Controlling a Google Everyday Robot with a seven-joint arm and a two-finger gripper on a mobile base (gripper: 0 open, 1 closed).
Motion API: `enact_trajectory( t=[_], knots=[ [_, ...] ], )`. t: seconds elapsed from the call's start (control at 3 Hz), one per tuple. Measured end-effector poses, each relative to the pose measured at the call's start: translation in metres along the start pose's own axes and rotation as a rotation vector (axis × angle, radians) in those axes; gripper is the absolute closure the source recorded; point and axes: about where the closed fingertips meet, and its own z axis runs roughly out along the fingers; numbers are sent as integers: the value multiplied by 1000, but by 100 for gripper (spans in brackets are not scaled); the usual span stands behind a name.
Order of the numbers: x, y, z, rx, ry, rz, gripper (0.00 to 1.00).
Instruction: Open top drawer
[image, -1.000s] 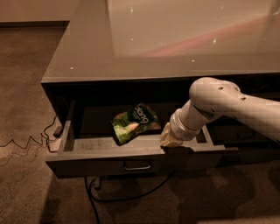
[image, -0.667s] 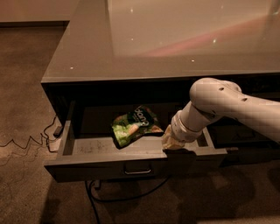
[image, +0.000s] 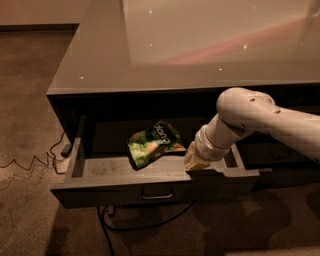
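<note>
The top drawer (image: 115, 190) is a wide dark grey drawer under the counter, pulled well out toward the camera. Its small bar handle (image: 157, 194) sits at the centre of the front panel. Its scuffed lighter grey floor (image: 102, 168) shows. A green snack bag (image: 152, 144) lies inside, near the middle. My gripper (image: 197, 163) is at the end of the white arm (image: 250, 120). It is at the top edge of the front panel, right of the handle and just right of the bag. The front panel hides its tip.
A glossy grey countertop (image: 200, 45) overhangs the drawer. Dark drawers of the neighbouring stack (image: 285, 155) lie behind my arm on the right. A thin cable (image: 30, 162) runs over the carpet on the left. A black cable (image: 140, 227) loops below the drawer.
The drawer has slid further out toward the camera, showing more of its floor. My gripper has moved out with its front panel. The bag has ridden along with the drawer.
</note>
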Motion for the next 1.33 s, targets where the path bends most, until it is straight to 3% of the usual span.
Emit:
enact_trajectory(
  t=[0.67, 1.33],
  knots=[
    [3, -11, 27, -45, -8, 6, 100],
    [17, 9, 40, -88, 37, 21, 100]
  ],
)
